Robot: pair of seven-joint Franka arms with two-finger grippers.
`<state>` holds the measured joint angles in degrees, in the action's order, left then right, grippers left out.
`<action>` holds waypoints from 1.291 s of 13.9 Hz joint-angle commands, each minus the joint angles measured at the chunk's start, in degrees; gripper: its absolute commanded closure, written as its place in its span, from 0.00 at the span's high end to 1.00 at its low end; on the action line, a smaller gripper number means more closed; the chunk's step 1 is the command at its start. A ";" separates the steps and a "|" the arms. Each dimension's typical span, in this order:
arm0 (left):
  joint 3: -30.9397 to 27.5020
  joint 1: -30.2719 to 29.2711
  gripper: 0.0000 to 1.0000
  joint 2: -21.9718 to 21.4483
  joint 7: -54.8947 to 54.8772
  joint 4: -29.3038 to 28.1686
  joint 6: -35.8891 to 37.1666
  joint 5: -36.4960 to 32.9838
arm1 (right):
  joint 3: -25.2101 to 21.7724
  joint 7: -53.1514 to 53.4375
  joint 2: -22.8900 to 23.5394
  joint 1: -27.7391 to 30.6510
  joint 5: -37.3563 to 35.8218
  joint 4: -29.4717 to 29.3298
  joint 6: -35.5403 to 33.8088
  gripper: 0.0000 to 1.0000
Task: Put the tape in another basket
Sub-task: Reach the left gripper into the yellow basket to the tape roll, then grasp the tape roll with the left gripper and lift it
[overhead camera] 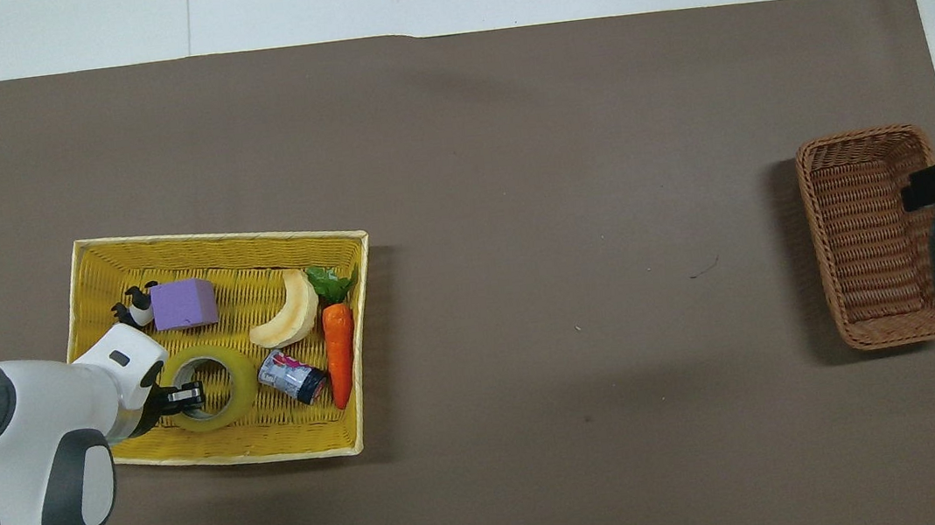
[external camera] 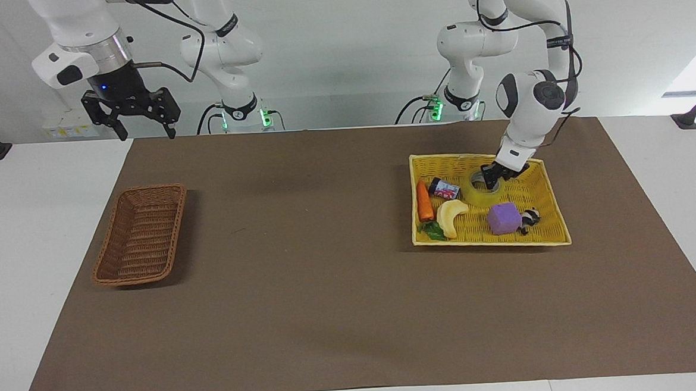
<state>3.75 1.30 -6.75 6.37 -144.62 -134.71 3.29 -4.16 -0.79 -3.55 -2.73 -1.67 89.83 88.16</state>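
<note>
The tape (external camera: 482, 189), a wide ring of translucent yellow film on a pale core, lies flat in the yellow basket (external camera: 548, 200) at the left arm's end of the table, in the part of the basket nearer the robots. The left gripper (external camera: 494, 179) is down at the roll, its fingers at the ring's wall on the side toward the basket's end; the overhead view shows one fingertip (overhead camera: 188, 396) inside the core opening. Whether the fingers have clamped the wall cannot be told.

The yellow basket is rectangular, of tight bright weave with a flat pale rim. Also in it:
- a small printed can (overhead camera: 294, 376) lying on its side, just beside the tape;
- a smooth orange carrot (overhead camera: 340, 352) with green leaves, along the basket's inner end;
- a pale curved banana (overhead camera: 291, 316);
- a matte purple cube (overhead camera: 183, 304);
- a small black-and-white figure (overhead camera: 135, 310) touching the cube.

The brown basket (external camera: 141, 235), narrow and rectangular in dark woven wicker with sloped walls, sits at the right arm's end of the table, well apart from the yellow one.

The right gripper (external camera: 131, 114) waits high over the brown basket, fingers spread.

A brown mat (external camera: 329, 292) covers the table.
</note>
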 commanded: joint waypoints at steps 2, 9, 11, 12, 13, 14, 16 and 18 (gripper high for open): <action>-0.59 1.16 0.00 0.07 0.13 8.98 10.85 0.40 | 0.12 -1.06 -0.40 0.62 1.23 0.08 0.08 1.00; -0.50 1.07 0.00 0.94 1.45 26.30 30.81 0.40 | 0.12 -1.06 -0.40 0.53 1.23 0.08 0.08 1.00; -0.06 1.51 0.00 1.29 3.99 28.42 32.66 0.49 | 0.12 -1.06 -0.40 0.53 1.23 0.08 0.08 1.00; -0.06 2.82 0.00 1.56 4.96 30.26 34.41 1.01 | 0.12 -1.06 -0.40 0.53 1.23 0.17 0.08 1.00; -0.06 4.40 0.00 2.34 6.80 32.62 37.04 1.28 | 0.12 -1.06 -0.40 0.62 1.23 0.08 0.08 1.00; -0.06 6.24 0.00 3.92 9.86 36.04 39.76 1.28 | 0.12 -1.06 -0.40 0.53 1.23 0.17 0.08 1.00; -0.06 10.46 0.00 6.91 16.97 42.03 43.47 1.28 | 0.12 -1.06 -0.40 0.62 1.23 0.17 0.08 1.00; -0.06 14.85 0.00 8.15 23.92 44.68 43.31 1.37 | 0.12 -1.06 -0.40 0.53 1.23 0.08 0.08 1.00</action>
<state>4.52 12.07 -1.97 24.48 -105.57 -94.07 4.30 -4.16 -0.79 -3.55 -2.73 -1.67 89.83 88.16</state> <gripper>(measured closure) 0.771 0.000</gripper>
